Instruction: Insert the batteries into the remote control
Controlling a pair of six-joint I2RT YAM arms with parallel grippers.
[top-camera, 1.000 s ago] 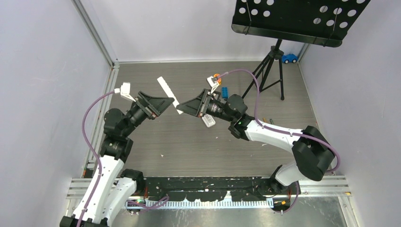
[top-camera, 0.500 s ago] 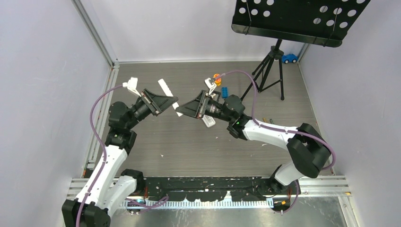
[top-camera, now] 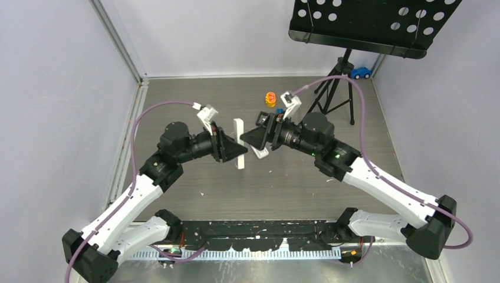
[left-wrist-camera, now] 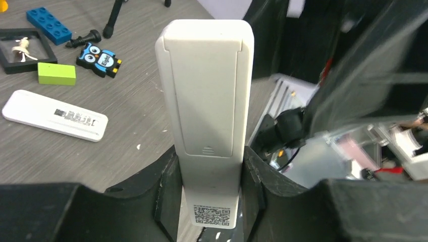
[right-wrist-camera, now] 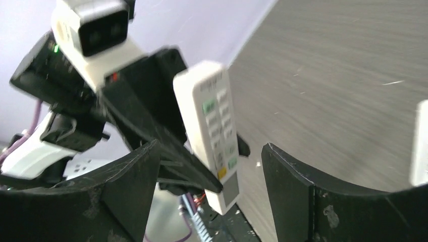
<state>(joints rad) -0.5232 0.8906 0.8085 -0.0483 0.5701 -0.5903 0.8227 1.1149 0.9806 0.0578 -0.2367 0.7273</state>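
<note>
My left tool (left-wrist-camera: pixel 209 169) is clamped on the remote control (top-camera: pixel 239 143), up over the middle of the worktop (top-camera: pixel 283 177). Its shut battery lid (left-wrist-camera: pixel 206 96) hides the inside. At 3 o'clock, my right tool (right-wrist-camera: pixel 209 148) is wide apart.

We count two white remotes (left-wrist-camera: pixel 207 101), plus, right of the left gripper (left-wrist-camera: pixel 211 174), one blue brick (left-wrist-camera: pixel 49 24), one green block (left-wrist-camera: pixel 56 73), one owl figure (left-wrist-camera: pixel 99 59).
</note>
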